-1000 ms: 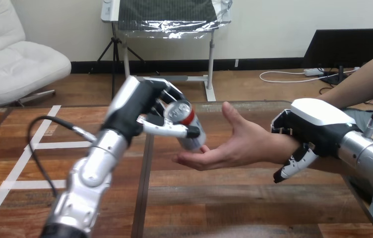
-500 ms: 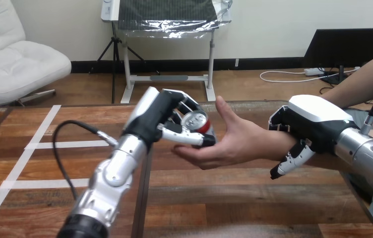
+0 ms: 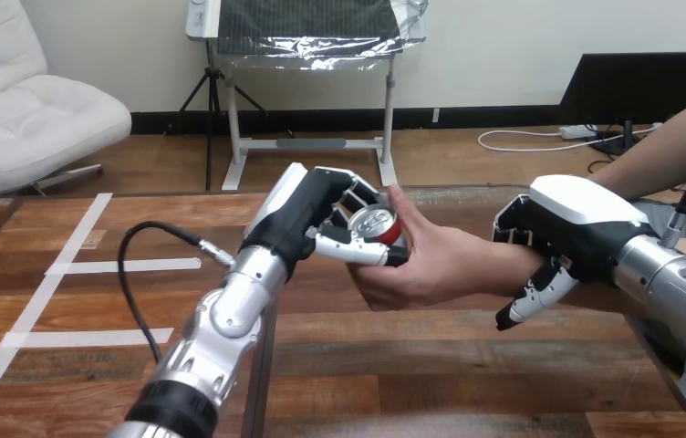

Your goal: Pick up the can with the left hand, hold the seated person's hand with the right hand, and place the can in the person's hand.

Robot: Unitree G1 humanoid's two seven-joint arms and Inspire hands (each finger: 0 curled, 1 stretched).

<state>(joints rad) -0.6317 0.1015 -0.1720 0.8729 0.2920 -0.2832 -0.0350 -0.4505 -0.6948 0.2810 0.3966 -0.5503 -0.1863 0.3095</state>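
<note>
Pale wall (image 3: 522,46) across 12 o'clock, dark skirting board (image 3: 467,117) at its foot. Wooden floor (image 3: 453,160) below that. White padded chair (image 3: 34,109) at 10 o'clock. White-framed stand (image 3: 387,128) at 12 o'clock carries a dark panel (image 3: 312,23) under crinkled shiny film. Black screen (image 3: 636,87) at 2 o'clock, with a white cable (image 3: 504,147) on the floor near it. Wooden surface (image 3: 431,365) in the foreground, white tape lines (image 3: 120,266) at 9 o'clock.

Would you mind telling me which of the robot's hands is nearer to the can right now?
Left. The left hand is curled round the can; the right hand sits apart, over the person's wrist.
</note>
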